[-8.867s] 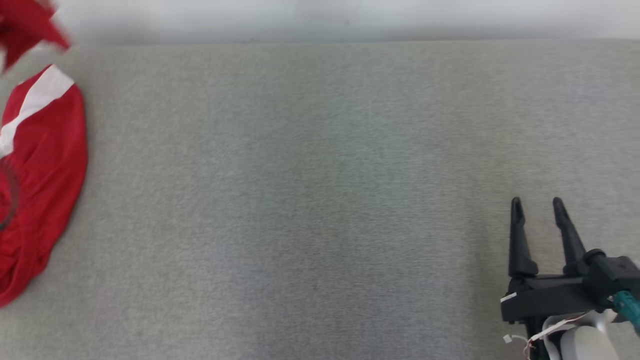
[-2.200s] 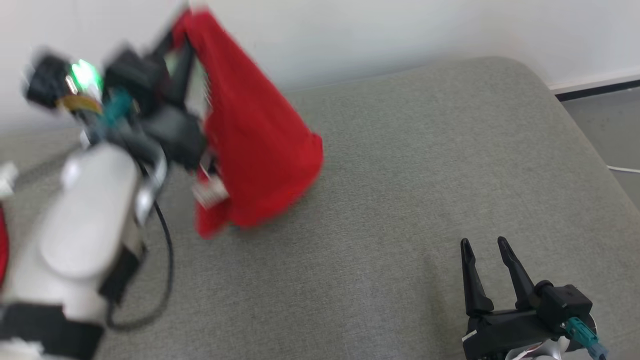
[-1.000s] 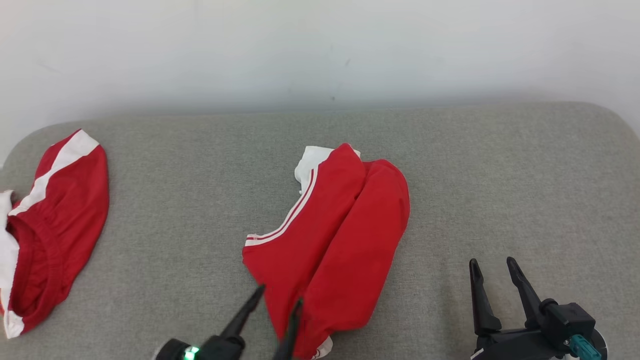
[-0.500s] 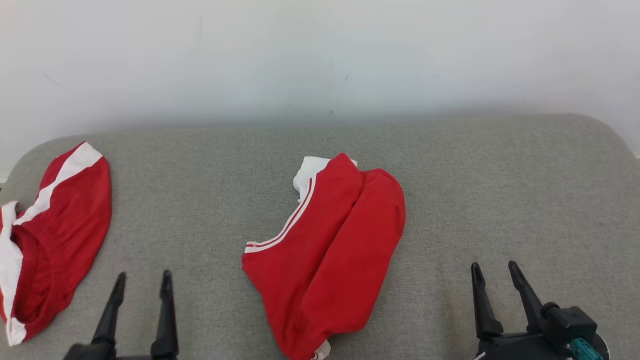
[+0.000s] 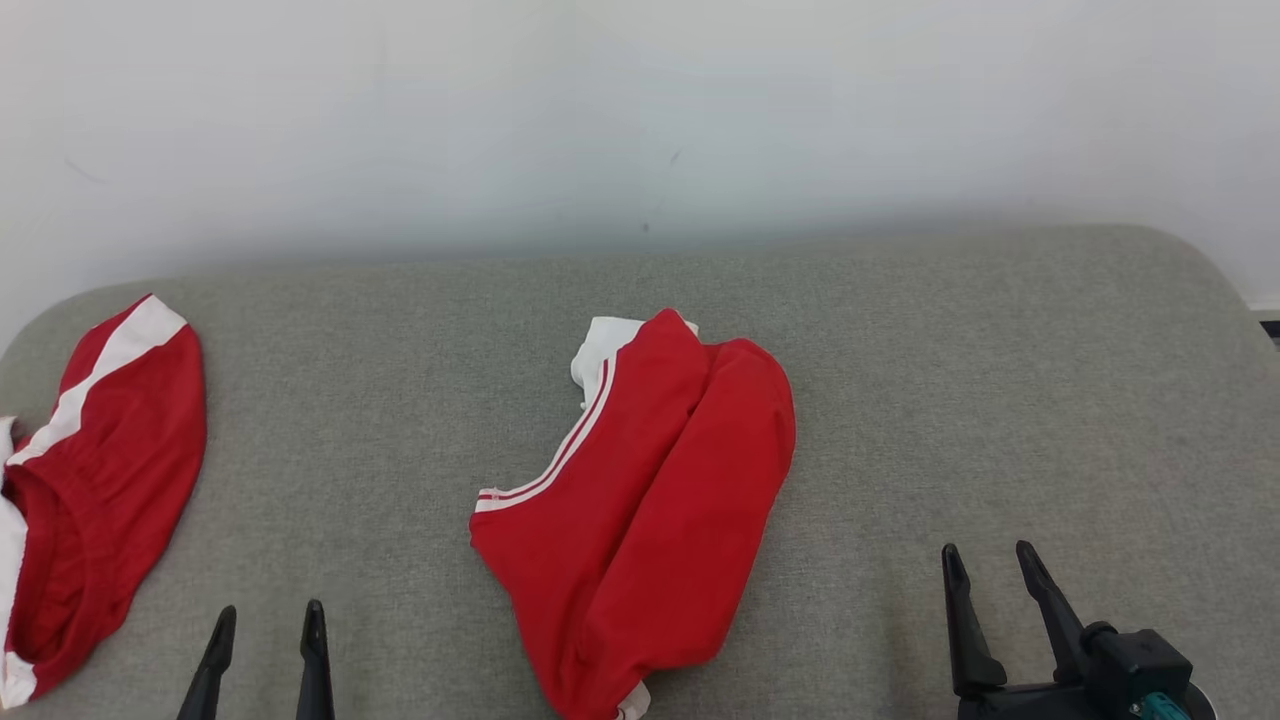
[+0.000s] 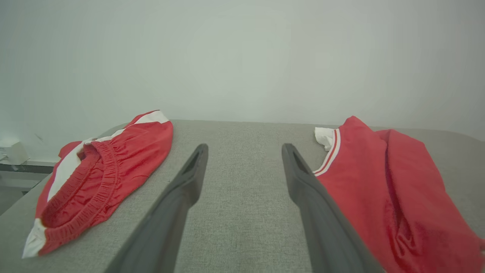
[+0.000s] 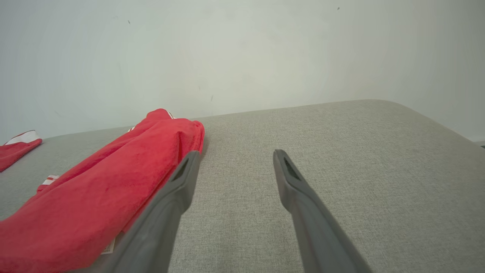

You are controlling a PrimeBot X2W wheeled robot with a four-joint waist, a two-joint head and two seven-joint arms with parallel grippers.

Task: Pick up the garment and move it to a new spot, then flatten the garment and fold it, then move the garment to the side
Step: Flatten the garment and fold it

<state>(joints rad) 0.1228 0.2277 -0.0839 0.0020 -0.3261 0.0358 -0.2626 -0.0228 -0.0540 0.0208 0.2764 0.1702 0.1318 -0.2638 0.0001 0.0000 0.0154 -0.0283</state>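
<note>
A red garment with white trim (image 5: 650, 500) lies crumpled in a long heap in the middle of the grey cushioned surface (image 5: 950, 380); the left wrist view has it at the right (image 6: 382, 189) and the right wrist view at the left (image 7: 98, 189). My left gripper (image 5: 268, 625) stands open at the lower left, apart from the garment, with nothing between its fingers (image 6: 189, 178). At the lower right, my right gripper (image 5: 988, 565) is open and empty too, its fingers (image 7: 288, 178) beside the garment's right edge.
A second red and white garment with an elastic waistband (image 5: 90, 470) lies at the surface's far left edge, also in the left wrist view (image 6: 102, 174). A pale wall (image 5: 640, 110) rises behind. The surface rounds off at the right (image 5: 1215, 270).
My left gripper, which held the garment aloft earlier, has let it go on the surface and drawn back to the lower left. The camera has tilted up a lot.
</note>
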